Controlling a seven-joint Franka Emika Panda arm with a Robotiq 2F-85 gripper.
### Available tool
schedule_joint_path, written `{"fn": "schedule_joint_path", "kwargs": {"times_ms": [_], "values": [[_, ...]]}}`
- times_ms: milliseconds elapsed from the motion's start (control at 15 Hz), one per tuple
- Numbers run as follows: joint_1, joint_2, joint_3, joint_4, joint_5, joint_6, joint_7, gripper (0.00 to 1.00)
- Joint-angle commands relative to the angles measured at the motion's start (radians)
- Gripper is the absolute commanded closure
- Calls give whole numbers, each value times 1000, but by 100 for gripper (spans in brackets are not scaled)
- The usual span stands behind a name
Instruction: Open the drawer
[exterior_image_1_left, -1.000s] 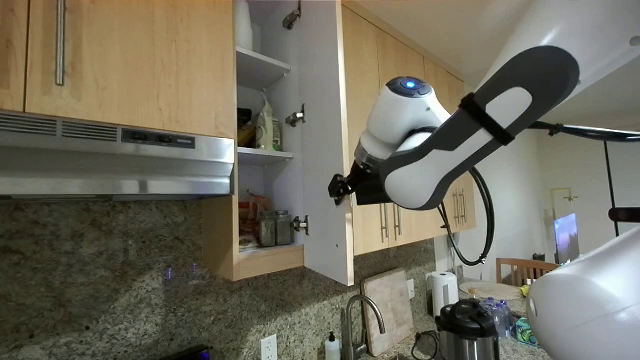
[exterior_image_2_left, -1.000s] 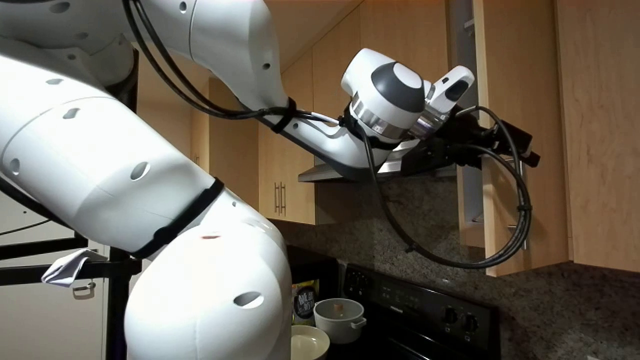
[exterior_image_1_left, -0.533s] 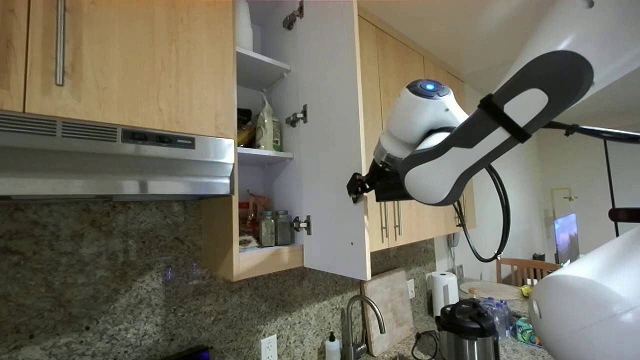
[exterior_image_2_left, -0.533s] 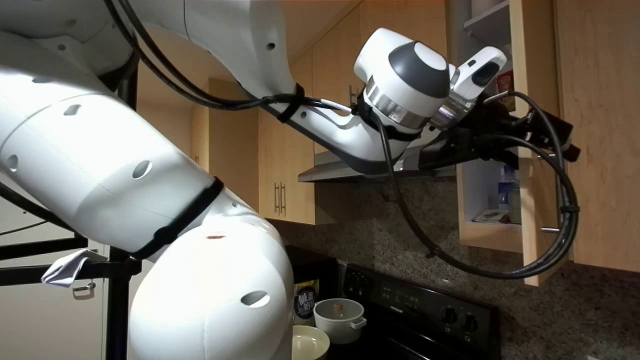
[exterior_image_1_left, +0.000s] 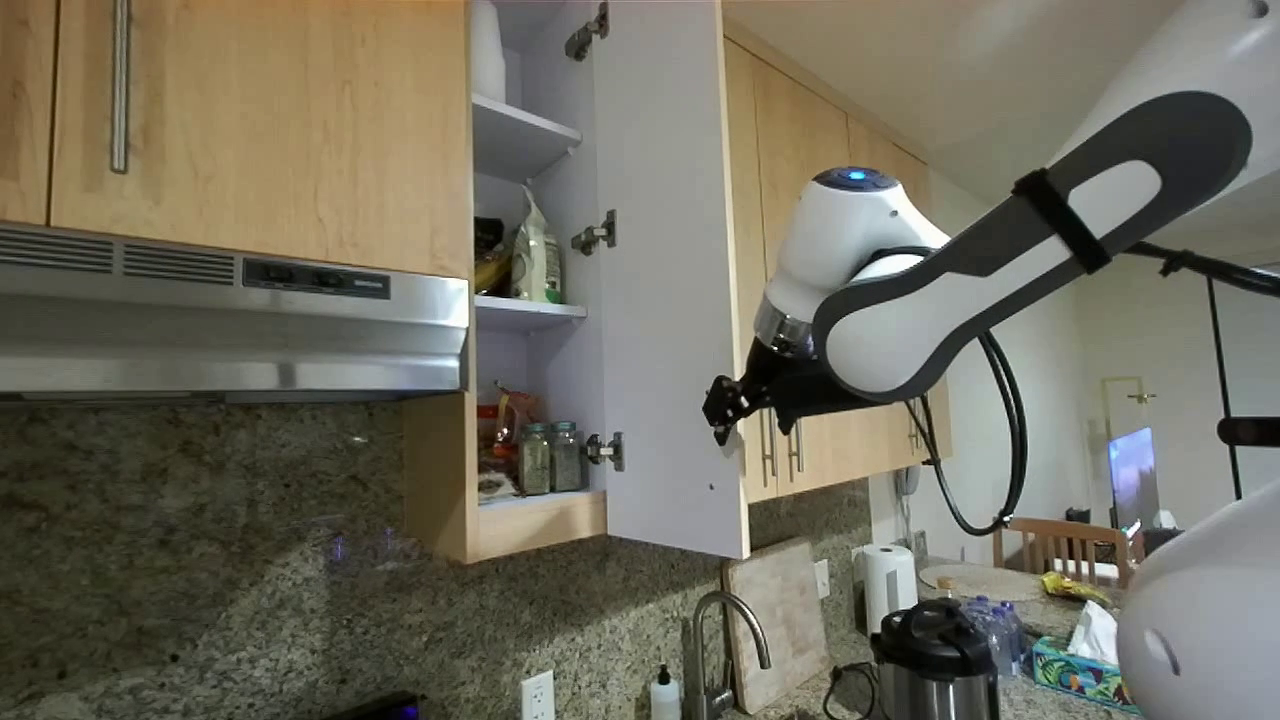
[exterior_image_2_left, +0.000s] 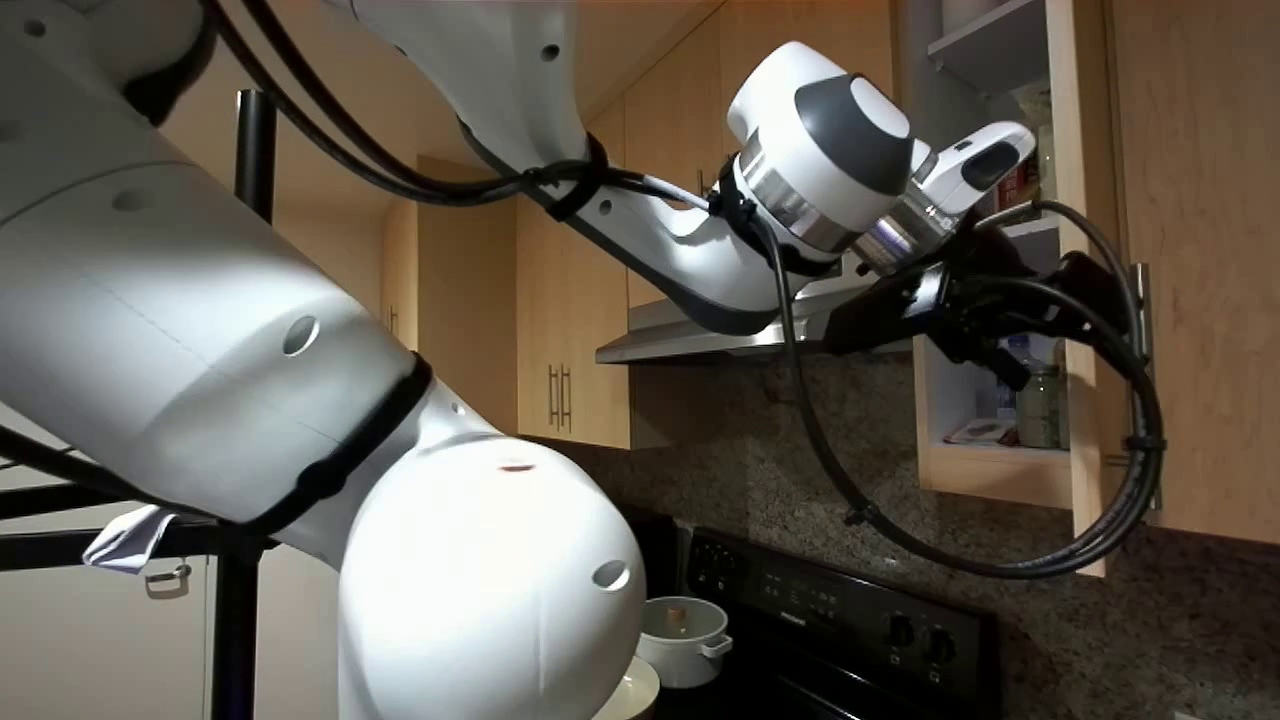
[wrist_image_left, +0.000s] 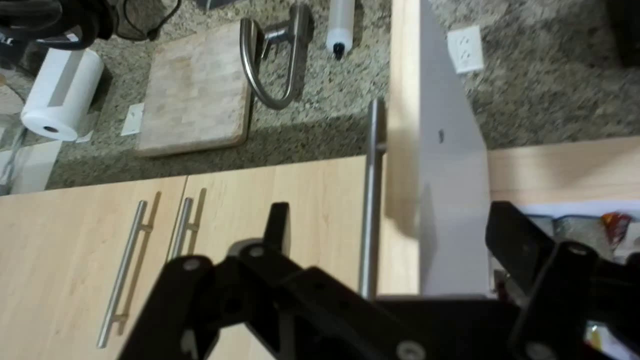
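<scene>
A pale board leans on the backsplash beside a faucet.

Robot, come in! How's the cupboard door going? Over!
Gripper open, handle in its gap. Cupboard door standing open. Black cable loop overlaps door in an exterior view; contact unclear.

Mid shelf holds bag, btm shelf jars.

**Pale tan beside speckled grey**

The cabinet door is off-white inside, pale tan along its edge; its handle is silver. The gripper is black, the arm white and dark grey. The stone wall is speckled grey, brown and black; the tissue box, turquoise with a multicoloured print.
</scene>
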Motion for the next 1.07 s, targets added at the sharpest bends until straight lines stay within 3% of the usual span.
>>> {"fn": "schedule_joint_path", "kwargs": {"times_ms": [0,200,400,1000], "values": [[195,-57,-61,1,11,-207,-112,0],[320,-71,-98,1,33,-351,-149,0],[392,-73,-118,1,30,-426,-107,0],[520,-13,-102,-2,32,-437,-4,0]]}}
